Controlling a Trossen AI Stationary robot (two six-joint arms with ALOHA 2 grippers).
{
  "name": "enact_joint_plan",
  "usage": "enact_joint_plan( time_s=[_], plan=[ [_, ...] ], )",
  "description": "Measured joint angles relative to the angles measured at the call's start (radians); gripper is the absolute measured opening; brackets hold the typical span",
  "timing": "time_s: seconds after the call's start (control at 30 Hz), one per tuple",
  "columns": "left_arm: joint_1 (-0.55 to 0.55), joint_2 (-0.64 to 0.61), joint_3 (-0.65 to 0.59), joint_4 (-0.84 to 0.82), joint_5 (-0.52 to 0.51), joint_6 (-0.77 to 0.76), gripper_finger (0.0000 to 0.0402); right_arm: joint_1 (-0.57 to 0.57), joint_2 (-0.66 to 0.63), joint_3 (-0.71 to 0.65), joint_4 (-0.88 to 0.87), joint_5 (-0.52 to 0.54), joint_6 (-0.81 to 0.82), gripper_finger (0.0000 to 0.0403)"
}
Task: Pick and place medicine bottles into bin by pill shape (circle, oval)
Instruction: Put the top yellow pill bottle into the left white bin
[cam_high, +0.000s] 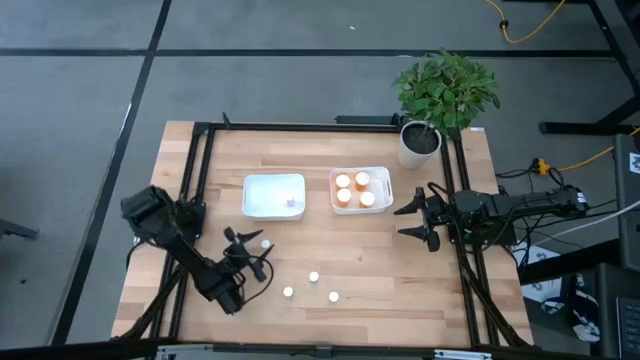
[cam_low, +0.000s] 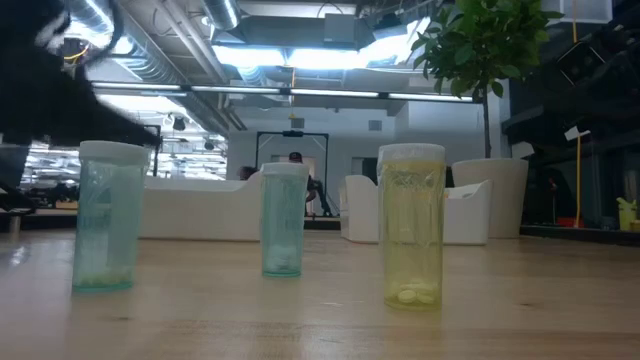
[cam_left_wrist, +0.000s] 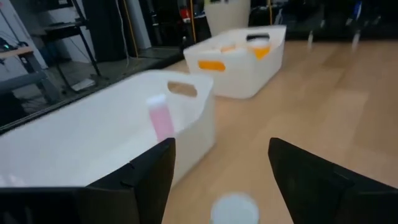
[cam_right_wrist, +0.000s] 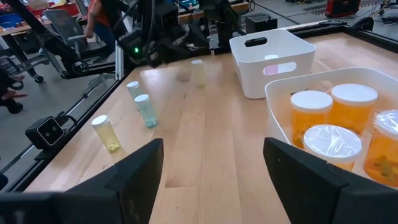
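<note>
Several small white-capped medicine bottles stand upright on the wooden table: one (cam_high: 266, 243) just off my left gripper's fingertips, and three more (cam_high: 313, 277) (cam_high: 288, 292) (cam_high: 334, 296) nearer the front edge. My left gripper (cam_high: 256, 250) is open. In the left wrist view that bottle's white cap (cam_left_wrist: 235, 208) shows low between the spread fingers, apart from them. The left white bin (cam_high: 258, 182) holds one purple-tinted bottle (cam_high: 291, 203). The right white bin (cam_high: 385, 178) holds several orange bottles (cam_high: 353, 189). My right gripper (cam_high: 402, 221) waits open at the table's right side.
A potted plant (cam_high: 440, 95) stands at the table's far right corner. A black metal frame (cam_high: 200, 160) runs around the table. Bare wood lies between the bins and the loose bottles. In the low view a yellow-green bottle (cam_low: 412, 225) and two teal ones (cam_low: 108, 215) (cam_low: 283, 220) stand upright.
</note>
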Motion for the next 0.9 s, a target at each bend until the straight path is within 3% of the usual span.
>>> enact_joint_plan(
  time_s=[0.2, 0.3, 0.47, 0.63, 0.73, 0.9],
  plan=[
    [0.002, -0.178, 0.05, -0.003, -0.035, 0.085, 0.0251, 0.0, 0.0, 0.0, 0.0, 0.0, 0.0, 0.0279],
    [0.011, -0.265, 0.118, -0.003, 0.046, 0.175, 0.025, 0.0, 0.0, 0.0, 0.0, 0.0, 0.0, 0.0279],
    [0.137, -0.393, 0.283, -0.002, 0.426, 0.406, 0.025, 0.0, 0.0, 0.0, 0.0, 0.0, 0.0, 0.0279],
    [0.347, -0.408, 0.42, -0.035, 0.767, 0.663, 0.0246, 0.0, 0.0, 0.0, 0.0, 0.0, 0.0, 0.0279],
    [0.458, -0.408, 0.465, -0.114, 0.954, 0.704, 0.024, 0.0, 0.0, 0.0, 0.0, 0.0, 0.0, 0.0279],
    [0.574, -0.407, 0.484, -0.197, 1.131, 0.686, 0.0228, 0.0, 0.0, 0.0, 0.0, 0.0, 0.0, 0.0279]
  ],
)
